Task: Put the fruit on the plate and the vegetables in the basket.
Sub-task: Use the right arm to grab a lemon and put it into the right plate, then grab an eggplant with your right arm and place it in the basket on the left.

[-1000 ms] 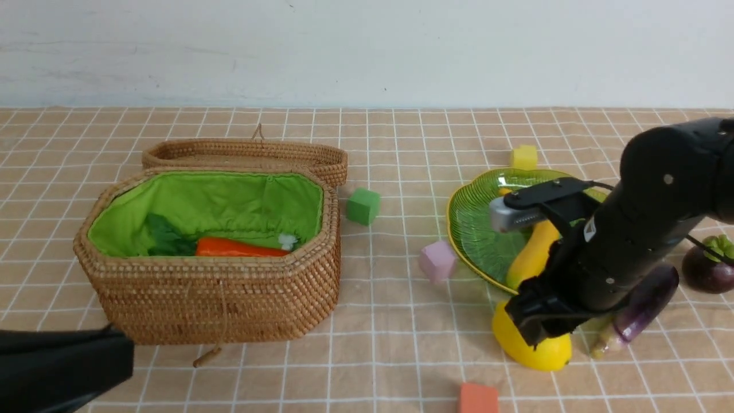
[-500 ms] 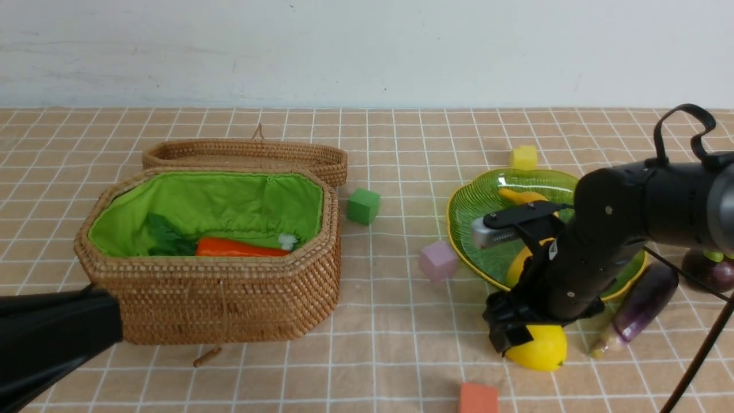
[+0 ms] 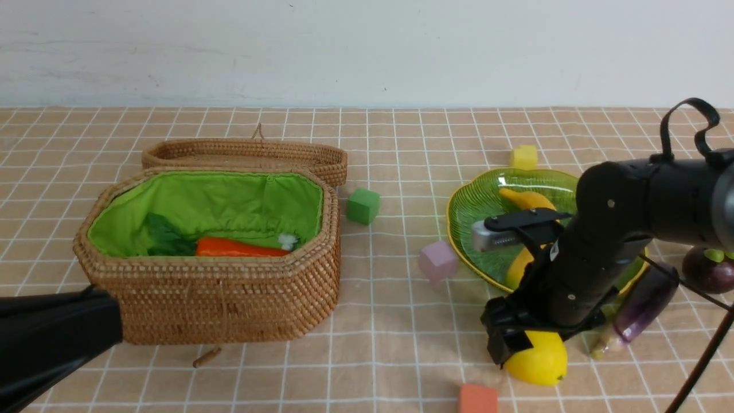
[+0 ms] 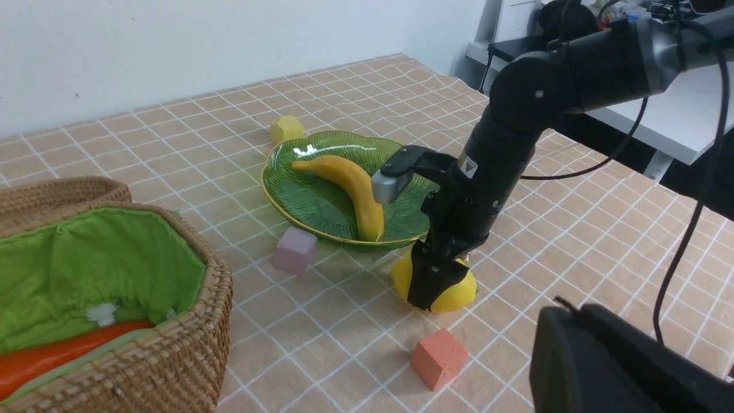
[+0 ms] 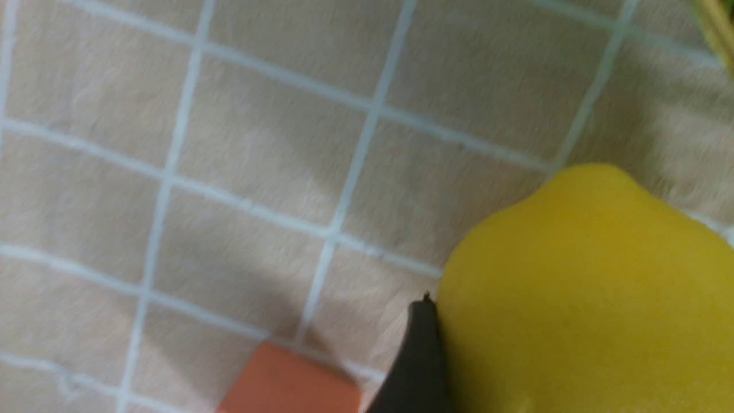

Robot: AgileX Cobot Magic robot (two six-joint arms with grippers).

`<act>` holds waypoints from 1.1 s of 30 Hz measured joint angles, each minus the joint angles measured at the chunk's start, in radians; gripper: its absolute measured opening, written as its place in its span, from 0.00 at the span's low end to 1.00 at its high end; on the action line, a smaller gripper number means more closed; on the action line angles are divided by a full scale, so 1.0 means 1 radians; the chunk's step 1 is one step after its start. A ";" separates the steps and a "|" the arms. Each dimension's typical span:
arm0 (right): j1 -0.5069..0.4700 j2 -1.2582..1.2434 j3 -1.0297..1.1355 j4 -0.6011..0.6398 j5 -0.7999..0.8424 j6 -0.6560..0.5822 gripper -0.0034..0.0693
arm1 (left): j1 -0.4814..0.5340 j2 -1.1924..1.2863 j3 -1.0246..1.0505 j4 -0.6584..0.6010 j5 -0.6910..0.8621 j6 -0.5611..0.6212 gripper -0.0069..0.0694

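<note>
A fat yellow lemon (image 3: 542,362) lies on the cloth in front of the green plate (image 3: 473,221). My right gripper (image 3: 524,350) is down over the lemon, open, with one finger (image 5: 418,355) against its side (image 5: 585,287). A banana (image 3: 527,201) rests on the plate. The purple eggplant (image 3: 645,301) and the mangosteen (image 3: 708,269) lie on the cloth to the right, partly behind my right arm. At the left, the basket (image 3: 218,298) holds an orange carrot (image 3: 241,248). My left gripper (image 4: 573,310) is shut and empty, high above the table at the front left.
A shallow wicker lid (image 3: 246,155) leans behind the basket. Foam cubes are scattered about: green (image 3: 362,205), pink (image 3: 437,261), orange (image 3: 477,398) just in front of the lemon, yellow (image 3: 524,156) behind the plate. A black cable (image 3: 699,355) hangs at the right edge.
My right arm has swung lower and its gripper has shifted left and down over the lemon, with the fingers spreading wider. The left arm has risen slightly at the lower left.
</note>
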 joint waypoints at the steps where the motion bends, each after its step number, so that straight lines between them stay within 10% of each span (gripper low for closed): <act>1: 0.000 -0.035 -0.003 0.011 0.021 0.016 0.89 | 0.000 0.000 0.000 0.001 0.000 0.000 0.07; 18: -0.275 0.061 -0.080 -0.112 -0.369 0.191 0.89 | 0.000 0.000 0.001 0.046 -0.223 0.002 0.07; 25: -0.280 0.046 -0.176 -0.112 -0.145 0.196 0.98 | 0.000 0.006 0.001 0.047 -0.214 0.002 0.07; 33: -0.280 -0.212 -0.099 -0.157 0.055 0.307 0.79 | 0.000 0.006 0.001 0.048 -0.205 0.003 0.07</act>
